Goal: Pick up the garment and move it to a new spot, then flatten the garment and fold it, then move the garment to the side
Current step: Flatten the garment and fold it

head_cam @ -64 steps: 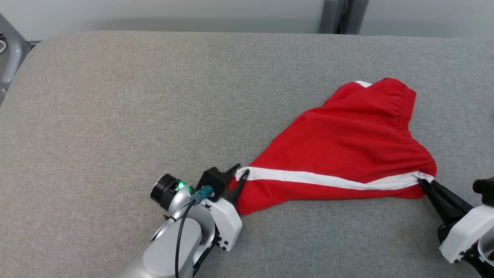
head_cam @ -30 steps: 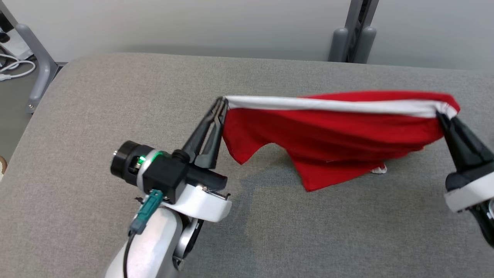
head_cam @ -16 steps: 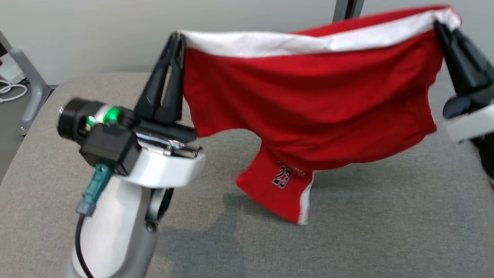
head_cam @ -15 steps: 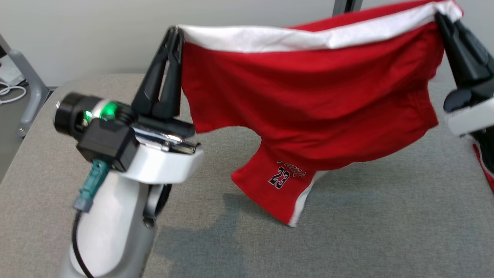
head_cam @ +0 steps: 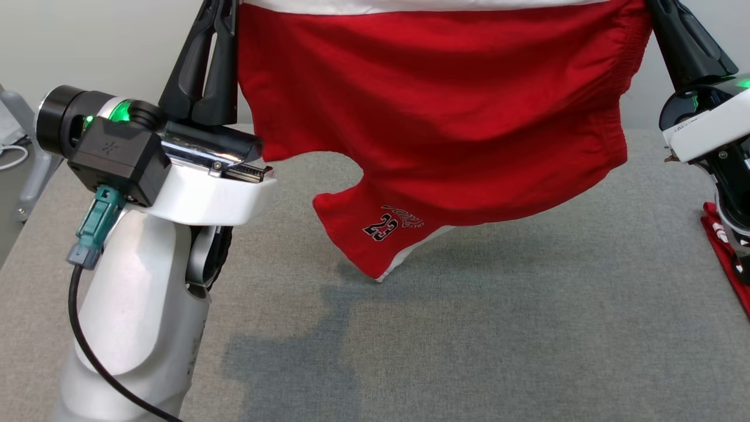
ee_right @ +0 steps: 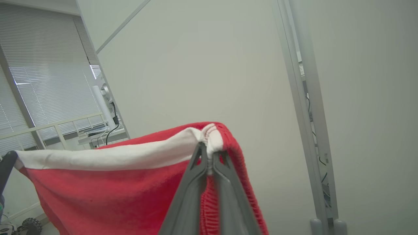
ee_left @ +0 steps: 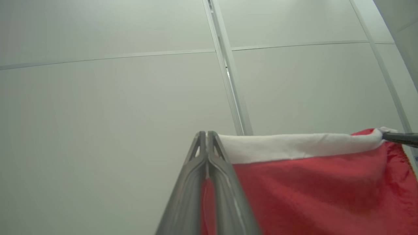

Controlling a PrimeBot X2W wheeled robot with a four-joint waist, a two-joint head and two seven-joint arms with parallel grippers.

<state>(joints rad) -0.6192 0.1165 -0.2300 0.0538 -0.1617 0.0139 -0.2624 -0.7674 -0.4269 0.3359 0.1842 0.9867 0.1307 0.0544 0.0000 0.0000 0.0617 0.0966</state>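
Both sets of jaws are pinched tight on the shorts [head_cam: 445, 105]. L gripper [ee_left: 206, 138] clamps one end of the white band [ee_left: 294, 147], and R gripper [ee_right: 208, 153] clamps the other end at the gathered corner. Band runs taut & roughly level betw. the two. The red cloth hangs below it like a curtain over the grey pad [head_cam: 527, 340].

Hard to read from the head cam:
- Both grippers' fingertips & most of the band run off the top edge, so I only see the grips in the wrist cams.
- Low leg w/ the "23" print [head_cam: 387, 224] dips closest to the pad; can't tell if its tip touches.
- Red cloth w/ white marks [head_cam: 723, 246] at far R edge sits half behind my R arm. Can't ID it.

Vs 1 s ago: the shorts already hung from both grips w/ the "23" leg dangling toward the pad. Now they hang a little higher off it. Head cam has tilted too, so the framing shift isn't all arm travel. Grips unchanged, same two ends.
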